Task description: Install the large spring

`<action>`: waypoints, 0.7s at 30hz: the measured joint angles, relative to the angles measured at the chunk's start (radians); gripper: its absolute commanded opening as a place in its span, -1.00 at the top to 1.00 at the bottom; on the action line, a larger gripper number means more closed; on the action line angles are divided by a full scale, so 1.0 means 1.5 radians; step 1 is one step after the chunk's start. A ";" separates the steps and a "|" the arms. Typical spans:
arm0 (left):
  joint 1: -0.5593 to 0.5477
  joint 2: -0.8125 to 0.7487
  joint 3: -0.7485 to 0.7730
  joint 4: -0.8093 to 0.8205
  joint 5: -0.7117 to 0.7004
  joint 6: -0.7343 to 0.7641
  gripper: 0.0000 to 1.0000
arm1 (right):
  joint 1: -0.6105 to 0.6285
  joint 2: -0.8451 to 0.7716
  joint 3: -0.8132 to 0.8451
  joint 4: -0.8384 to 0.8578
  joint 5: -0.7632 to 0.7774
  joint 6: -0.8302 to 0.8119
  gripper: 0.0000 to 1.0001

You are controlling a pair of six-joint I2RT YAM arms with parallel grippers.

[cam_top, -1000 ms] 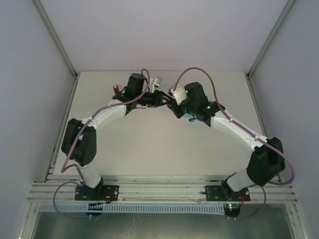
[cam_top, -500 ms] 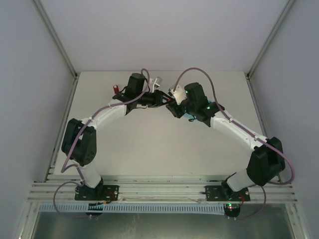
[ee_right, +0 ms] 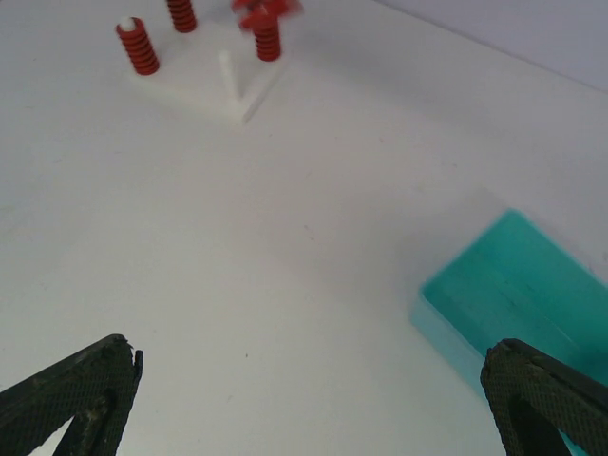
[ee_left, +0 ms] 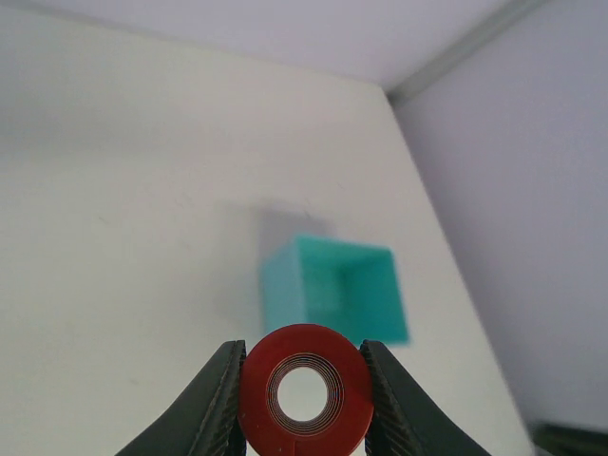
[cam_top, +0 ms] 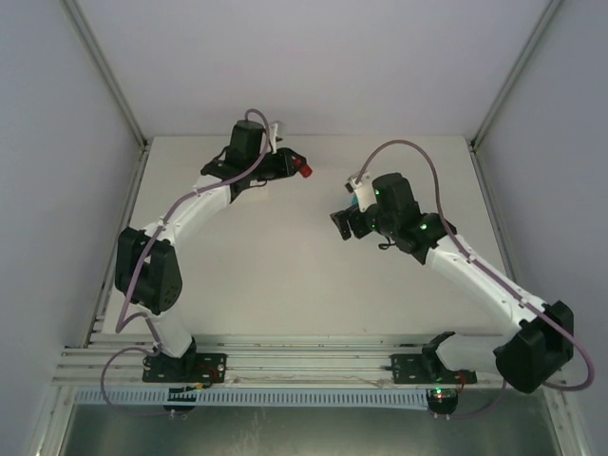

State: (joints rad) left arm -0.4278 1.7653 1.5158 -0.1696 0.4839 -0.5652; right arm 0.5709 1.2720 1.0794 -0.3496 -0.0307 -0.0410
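Note:
My left gripper is shut on the large spring. The spring is red and shows end-on as a ring with coils around a hole. From above, the spring sticks out of the left gripper at the far middle of the table. My right gripper is wide open with nothing between its fingers, over bare table. In the top view the right gripper is well apart from the left. A white peg base carries red springs and one bare peg.
A teal open bin lies ahead of the held spring and close to the right gripper's right finger. From above only a sliver of the teal bin shows beside the right wrist. The left arm hides most of the peg base from above.
The two grippers were together at the far middle. The left has shut on the spring and swung left with it. The right has opened wide and drawn back toward the right.

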 measured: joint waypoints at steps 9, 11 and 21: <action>0.012 0.049 0.048 -0.033 -0.274 0.121 1.00 | -0.031 -0.049 0.000 -0.104 0.066 0.101 -0.98; 0.013 0.063 0.048 -0.040 -0.327 0.146 1.00 | -0.034 -0.059 0.000 -0.119 0.075 0.114 -0.99; 0.016 0.085 -0.009 0.005 -0.452 0.232 1.00 | -0.037 -0.108 0.000 -0.163 0.102 0.137 -0.98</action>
State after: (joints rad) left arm -0.4034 1.8927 1.5017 -0.1627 -0.1944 -0.2173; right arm 0.5152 1.1099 1.0798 -0.5934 0.1230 0.1650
